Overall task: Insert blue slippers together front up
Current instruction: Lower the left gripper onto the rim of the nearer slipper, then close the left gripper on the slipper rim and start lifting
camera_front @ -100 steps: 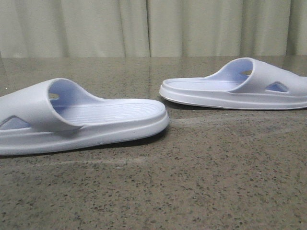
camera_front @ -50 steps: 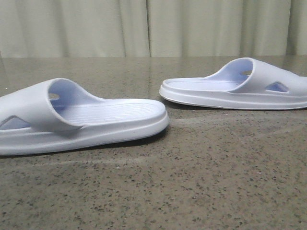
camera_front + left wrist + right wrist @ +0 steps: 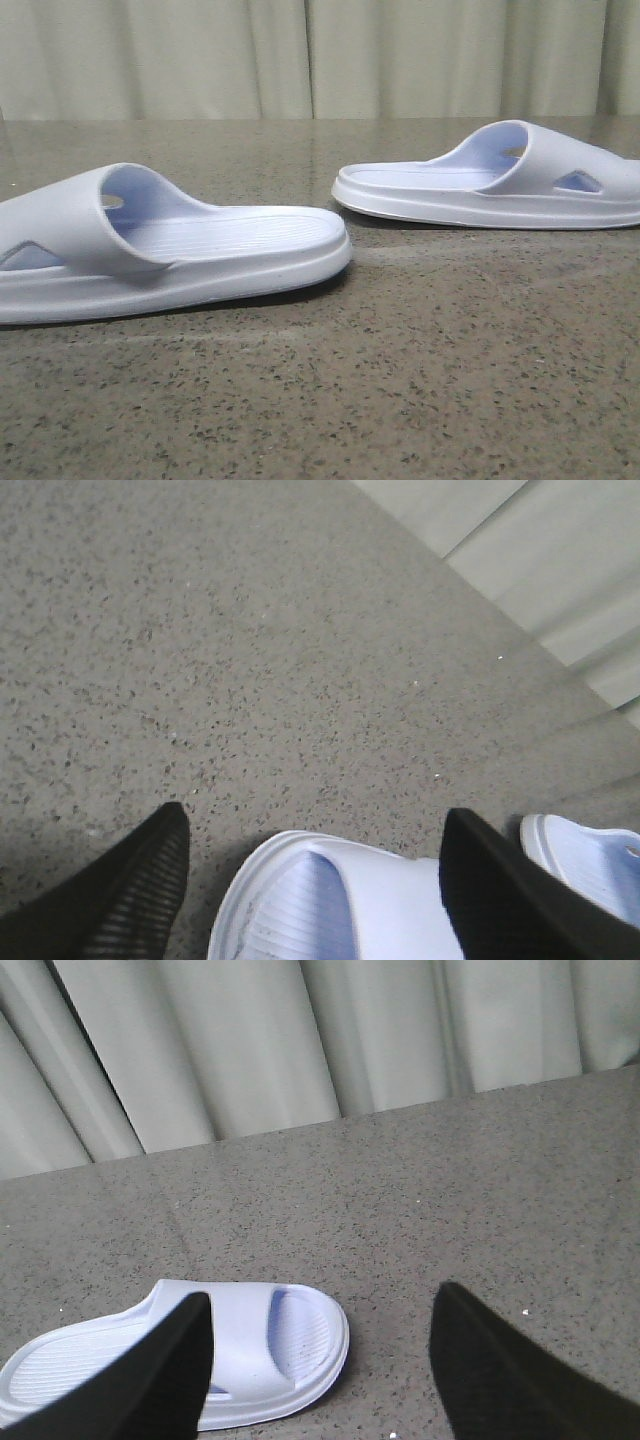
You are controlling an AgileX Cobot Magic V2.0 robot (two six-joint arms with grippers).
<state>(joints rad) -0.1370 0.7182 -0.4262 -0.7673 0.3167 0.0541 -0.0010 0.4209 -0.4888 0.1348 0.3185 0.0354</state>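
Two pale blue slippers lie sole-down on the speckled stone table, apart from each other. In the front view the left slipper [image 3: 180,250] is nearer and the right slipper [image 3: 490,185] lies farther back; neither gripper shows there. My left gripper [image 3: 315,815] is open above the table, and the strap end of one slipper [image 3: 340,905] lies below and between its black fingers [image 3: 140,890]. The rim of the other slipper [image 3: 590,855] shows at that view's edge. My right gripper [image 3: 322,1295] is open too, with a slipper [image 3: 270,1345] lying below, by one finger [image 3: 150,1380].
The grey-brown speckled table [image 3: 420,380] stretches around both slippers. A pale pleated curtain [image 3: 320,55] hangs behind the table's far edge and also shows in the right wrist view as the curtain [image 3: 300,1040].
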